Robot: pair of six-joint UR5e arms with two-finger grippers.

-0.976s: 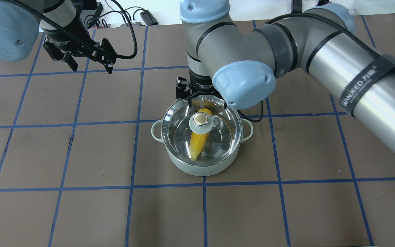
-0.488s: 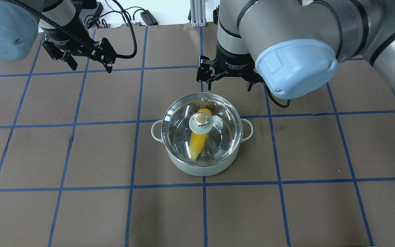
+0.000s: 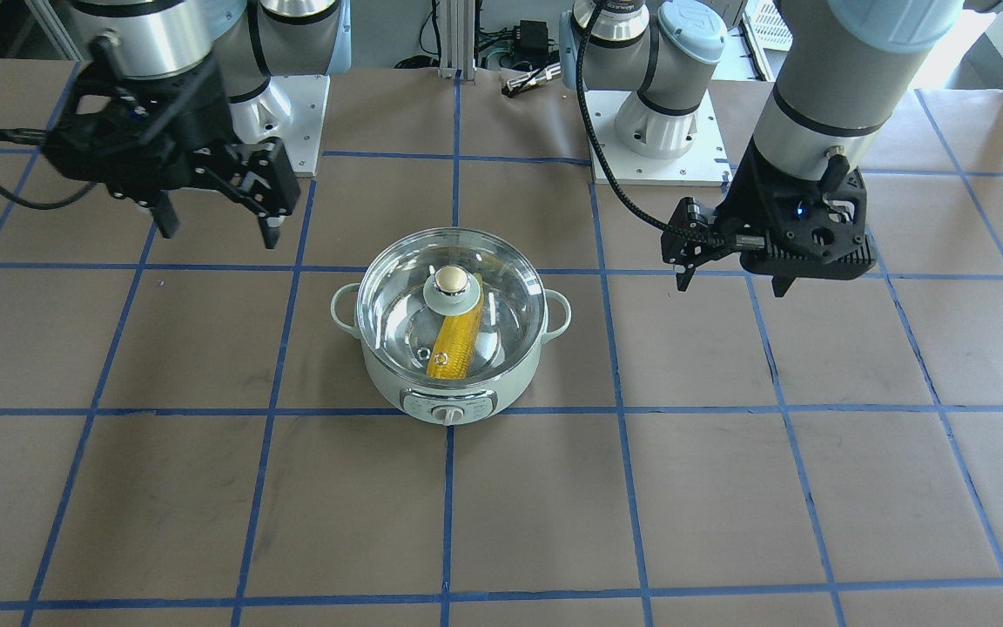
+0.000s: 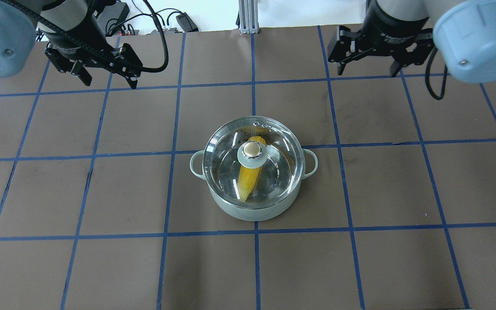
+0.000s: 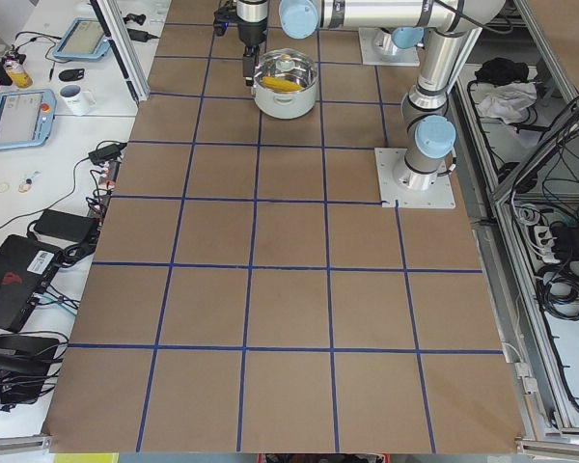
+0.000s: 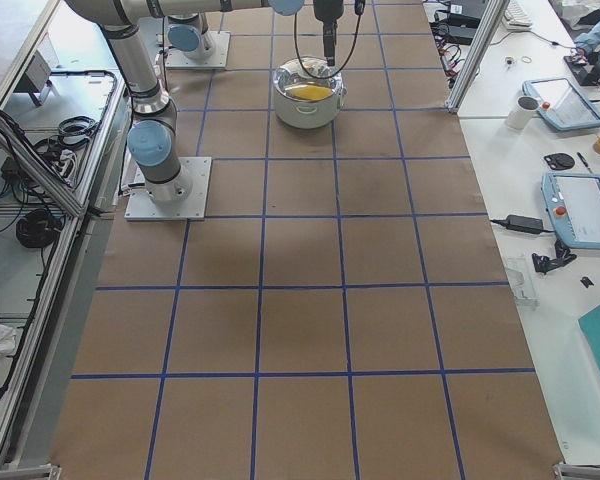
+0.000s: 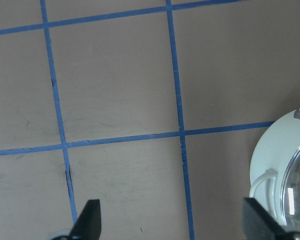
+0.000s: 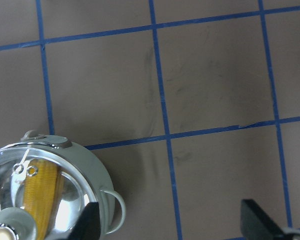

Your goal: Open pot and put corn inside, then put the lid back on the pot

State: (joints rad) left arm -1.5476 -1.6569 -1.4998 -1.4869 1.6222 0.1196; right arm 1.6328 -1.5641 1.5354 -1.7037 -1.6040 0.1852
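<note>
The pale mint-green pot (image 4: pixel 254 209) stands at the table's middle with its dial facing the back. The clear glass lid (image 4: pixel 276 172) sits on the pot, tan knob at centre. The yellow corn (image 4: pixel 248 178) lies inside the pot under the lid, as the front-facing view (image 3: pixel 456 348) also shows. My left gripper (image 4: pixel 109 82) is open and empty, hovering far back left of the pot. My right gripper (image 4: pixel 368 71) is open and empty, hovering far back right of the pot. The right wrist view shows the pot (image 8: pixel 97 175) and the corn (image 8: pixel 40 190) at lower left.
The brown table carries a grid of blue tape lines (image 4: pixel 254 228). Cables and a power adapter (image 4: pixel 185 21) lie beyond the back edge. The arm bases (image 3: pixel 658 131) stand at the robot's side. Side benches hold tablets and a mug (image 5: pixel 77 96).
My right gripper has left the lid's back edge and moved up and away to the back right. The left gripper rose slightly. Pot, lid and corn stayed put.
</note>
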